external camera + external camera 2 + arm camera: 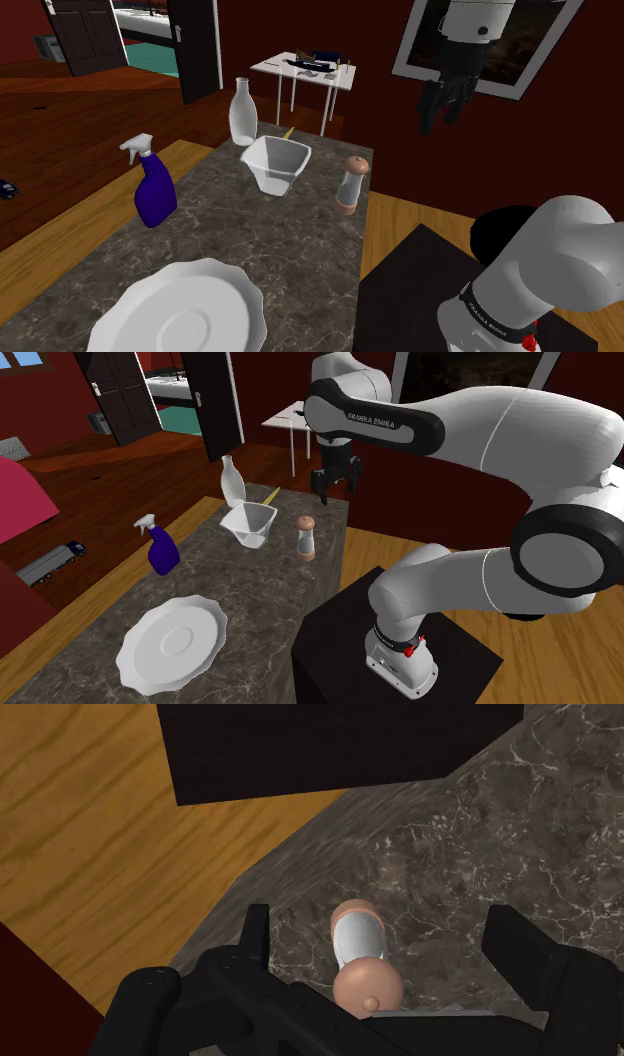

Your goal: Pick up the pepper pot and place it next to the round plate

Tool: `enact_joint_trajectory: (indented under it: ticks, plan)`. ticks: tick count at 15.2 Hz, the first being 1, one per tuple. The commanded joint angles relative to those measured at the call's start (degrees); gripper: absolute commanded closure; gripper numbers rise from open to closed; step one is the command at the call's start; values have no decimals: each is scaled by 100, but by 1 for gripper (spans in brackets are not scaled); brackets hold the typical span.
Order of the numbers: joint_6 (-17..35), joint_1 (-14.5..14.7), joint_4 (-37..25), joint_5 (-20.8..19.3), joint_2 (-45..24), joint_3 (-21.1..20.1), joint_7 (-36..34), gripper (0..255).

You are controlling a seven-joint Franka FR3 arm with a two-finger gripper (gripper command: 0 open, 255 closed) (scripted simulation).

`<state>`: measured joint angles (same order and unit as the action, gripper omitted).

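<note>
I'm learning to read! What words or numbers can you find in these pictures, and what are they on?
"FRANKA EMIKA": white letters on the arm, second exterior view.
Small white lettering on the dark ring low on the arm, shoulder view: too small to read.
No writing shows on the pepper pot, plate or spray bottle.

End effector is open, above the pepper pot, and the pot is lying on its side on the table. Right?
No. The pepper pot stands upright on the table, as the shoulder view shows. The end effector is open, above it.
</note>
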<state>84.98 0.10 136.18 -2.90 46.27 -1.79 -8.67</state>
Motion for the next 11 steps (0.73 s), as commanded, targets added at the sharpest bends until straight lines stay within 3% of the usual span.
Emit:
enact_joint_trajectory:
  ticks: [1, 11]
  plan:
    - [0, 0, 0, 0, 0, 0, 0, 0]
    - [1824, -38, 219, -227, -1726, -346, -418, 0]
